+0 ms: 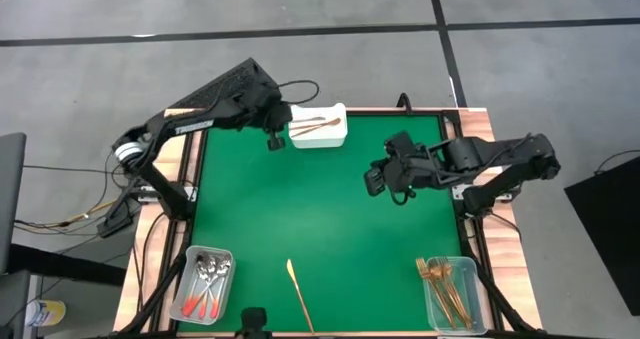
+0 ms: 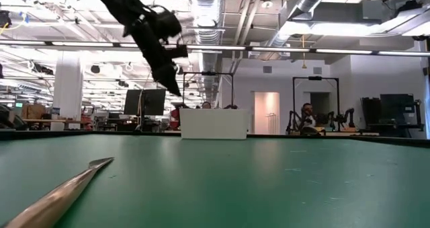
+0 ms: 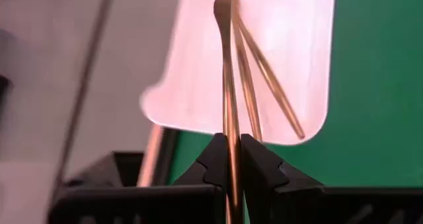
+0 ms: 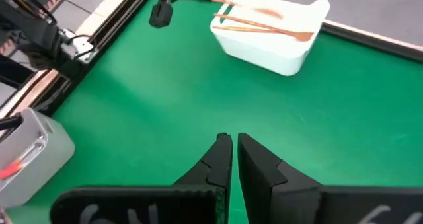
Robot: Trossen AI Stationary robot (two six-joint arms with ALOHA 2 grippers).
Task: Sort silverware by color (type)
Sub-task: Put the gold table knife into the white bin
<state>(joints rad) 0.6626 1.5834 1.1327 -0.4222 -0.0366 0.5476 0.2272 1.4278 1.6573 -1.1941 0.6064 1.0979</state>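
My left gripper (image 1: 273, 141) hangs at the left end of the white tray (image 1: 330, 139) near the table's far edge, shut on a copper utensil (image 3: 227, 85). Two more copper pieces (image 3: 264, 78) lie in that tray. My right gripper (image 1: 378, 182) hovers over the green mat right of centre, slightly open and holding nothing (image 4: 231, 145). A gold knife (image 1: 297, 289) lies flat on the mat near the near edge. Red-handled spoons (image 1: 205, 284) sit in the near-left clear bin. Gold forks (image 1: 448, 284) sit in the near-right clear bin. My left gripper pinches the copper utensil's handle (image 3: 230, 141) between its two fingertips (image 3: 213, 164), and the handle runs along the fingers. The fingers slant down from the table's left. The utensil's far end (image 3: 225, 2) reaches over the white tray, above the other copper pieces.
The mat's middle (image 1: 300, 209) is bare green between the two arms. Clear bins stand at the near-left corner (image 1: 190, 314) and near-right corner (image 1: 470, 314). A raised black frame (image 1: 185, 144) borders the mat. Cables lie beyond the table's left side.
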